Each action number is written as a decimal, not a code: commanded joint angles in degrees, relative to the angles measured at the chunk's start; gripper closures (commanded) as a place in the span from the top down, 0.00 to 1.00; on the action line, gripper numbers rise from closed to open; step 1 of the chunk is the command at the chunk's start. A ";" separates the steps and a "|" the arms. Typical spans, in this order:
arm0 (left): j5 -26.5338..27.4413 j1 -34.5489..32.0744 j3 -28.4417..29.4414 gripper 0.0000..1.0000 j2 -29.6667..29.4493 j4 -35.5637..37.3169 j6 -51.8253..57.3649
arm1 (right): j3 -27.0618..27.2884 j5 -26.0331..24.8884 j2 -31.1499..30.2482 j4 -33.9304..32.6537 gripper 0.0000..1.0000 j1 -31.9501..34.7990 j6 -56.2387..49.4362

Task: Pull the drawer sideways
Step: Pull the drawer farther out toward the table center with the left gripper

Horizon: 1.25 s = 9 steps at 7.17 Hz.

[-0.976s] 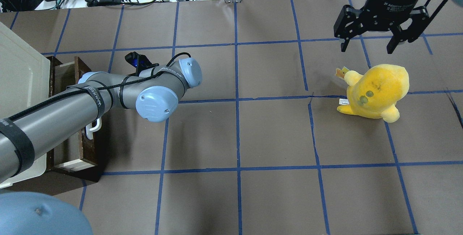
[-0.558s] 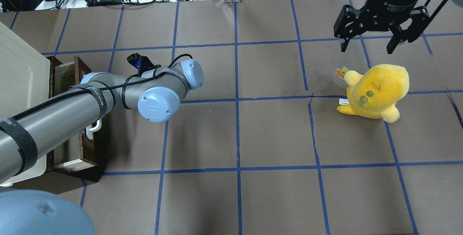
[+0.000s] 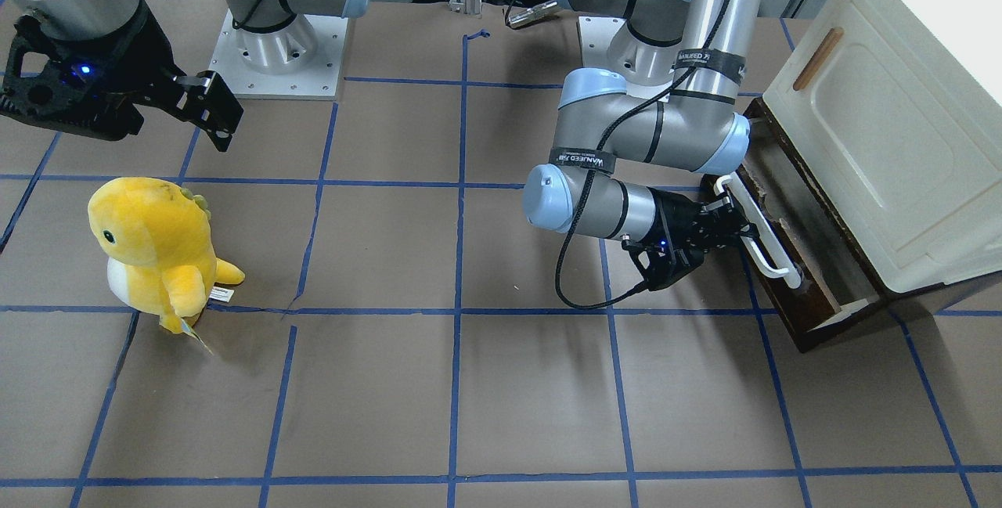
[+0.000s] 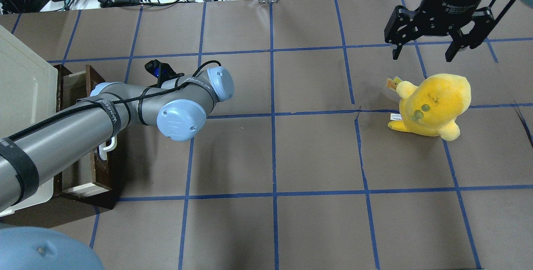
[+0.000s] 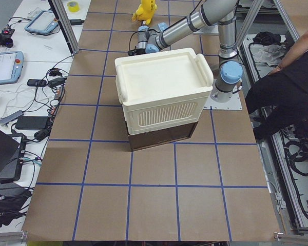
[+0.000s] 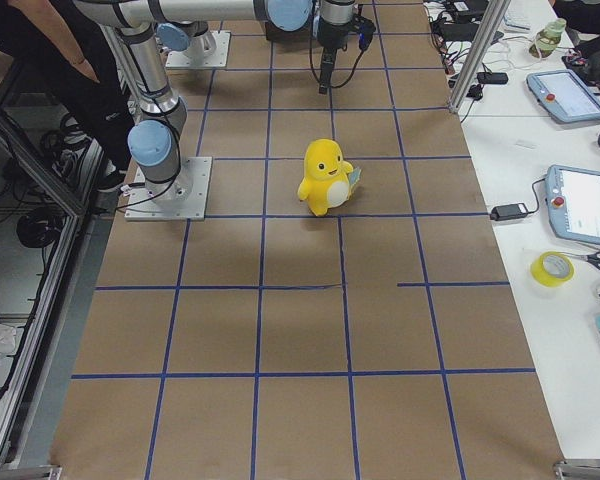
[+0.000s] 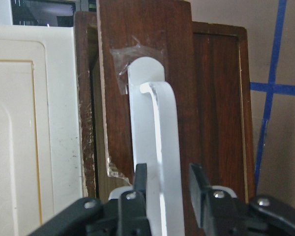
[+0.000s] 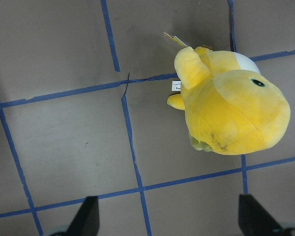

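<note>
Two arms in shot, only one on the job.

Overhead: the drawer (image 4: 81,175) sits under the cream cabinet (image 4: 25,95) at the table's (image 4: 316,153) left edge. It is partly slid out, with a strip of pale inside showing. The left arm (image 4: 125,107) covers most of the white bar handle (image 4: 107,147). The right gripper (image 4: 423,51) hangs just beyond a yellow plush toy (image 4: 433,103) with jaws wide apart and nothing in them.

Front-facing: the left gripper (image 3: 740,228) lies level and is on the handle near its middle, pointing at the dark drawer front.

Exterior left: the cabinet hides the drawer front and the left gripper.

Exterior right: the plush stands upright, well apart from the drawer side. The right gripper is above and behind it.

Left wrist: fingers (image 7: 140,183) sit on either side of the bar, closing but not yet gripping it. The dark front is behind and the cream door is to the left.

Right wrist: both fingertips are at the bottom corners, far apart, over bare table beside the plush.
</note>
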 commanded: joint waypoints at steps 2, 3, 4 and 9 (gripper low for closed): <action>-0.07 0.13 -0.06 0.27 0.09 -0.01 -0.26 | 0.00 0.00 0.00 0.00 1.00 0.06 0.00; -0.07 0.04 0.03 0.23 0.00 -0.01 -0.09 | 0.00 0.00 0.00 0.00 1.00 0.06 0.00; -0.16 0.04 0.11 0.22 -0.09 -0.01 -0.08 | 0.00 0.00 0.00 0.00 1.00 -0.03 0.00; -0.07 -0.31 0.47 0.22 -0.53 0.08 0.53 | 0.00 0.00 0.00 0.00 1.00 0.06 0.00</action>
